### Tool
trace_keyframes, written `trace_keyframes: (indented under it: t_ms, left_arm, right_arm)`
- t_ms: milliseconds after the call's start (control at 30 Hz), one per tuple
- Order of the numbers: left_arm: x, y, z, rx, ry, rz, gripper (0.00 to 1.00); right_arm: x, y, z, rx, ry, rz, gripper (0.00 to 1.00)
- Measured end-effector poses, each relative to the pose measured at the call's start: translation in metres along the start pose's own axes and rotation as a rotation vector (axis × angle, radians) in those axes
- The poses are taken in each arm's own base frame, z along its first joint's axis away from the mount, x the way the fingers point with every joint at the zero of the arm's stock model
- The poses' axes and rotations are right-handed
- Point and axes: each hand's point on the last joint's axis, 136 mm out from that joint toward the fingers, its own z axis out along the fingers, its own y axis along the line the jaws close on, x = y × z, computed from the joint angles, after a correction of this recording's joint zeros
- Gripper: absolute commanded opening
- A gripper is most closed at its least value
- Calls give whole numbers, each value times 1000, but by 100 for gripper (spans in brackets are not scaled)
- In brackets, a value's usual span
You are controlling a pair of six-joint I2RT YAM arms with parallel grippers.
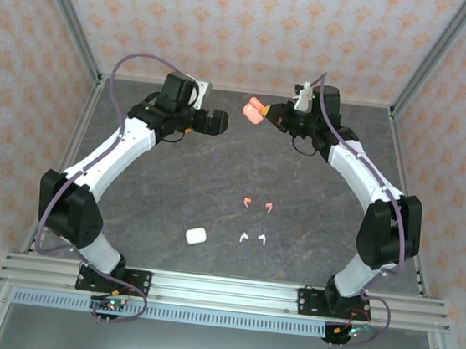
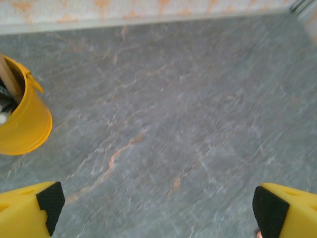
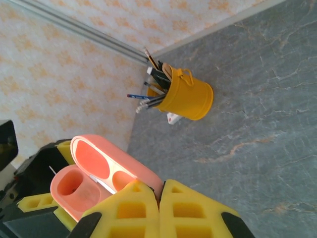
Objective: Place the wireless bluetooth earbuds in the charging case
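The stone-patterned grey surface point(image 1: 174, 176), matte and veined with faint orange, is carrying the small loose pieces low in the centre of the top view. Two tiny stemmed pink earbuds point(image 1: 247, 201) are lying side by side, and two white earbuds point(image 1: 243, 237) are lying just below them. A smooth, rounded white case point(image 1: 196, 236) is sitting closed to their left, apart from them. Toward the upper centre, the right gripper point(image 1: 267, 109) is holding a glossy pink case point(image 1: 253, 109) up off the surface. In the right wrist view its ribbed yellow plastic fingers point(image 3: 193, 210) are pressing almost together on the edge of that case point(image 3: 99, 173), whose lid is standing open and showing two moulded hollows. The right arm point(image 1: 367, 177) is arching up from the lower right and bending inward. The left arm point(image 1: 108, 160) is mirroring it from the lower left. The left gripper point(image 1: 218, 122) is facing the case across a gap, with its yellow, black-padded fingers point(image 2: 49, 201) spreading fully wide at the bottom corners of its wrist view and gripping nothing. A yellow cylindrical cup point(image 3: 188, 96) full of pencils point(image 3: 153, 84) is standing by the patterned wall.
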Motion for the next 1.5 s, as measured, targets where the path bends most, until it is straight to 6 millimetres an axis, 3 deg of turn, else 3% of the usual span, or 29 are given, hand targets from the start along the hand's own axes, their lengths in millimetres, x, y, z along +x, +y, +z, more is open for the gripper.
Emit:
trace_keyframes:
  t_ms: [200,567,933,1500]
  left_arm:
    - [-10,-28,-5,151,40,98,99]
    - [18,-77,5,502,165,142,89]
    - [15,-93,20,669,232,139,73]
    - [27,-101,38,731,318,121,56]
  right_arm:
    - [15,-18,12,40,103,-59,0]
    - [34,-27,14,13,207,-97,0]
    - [41,-18,12,-41,242,-114,0]
    - [42,-17,12,-49,247,-117,0]
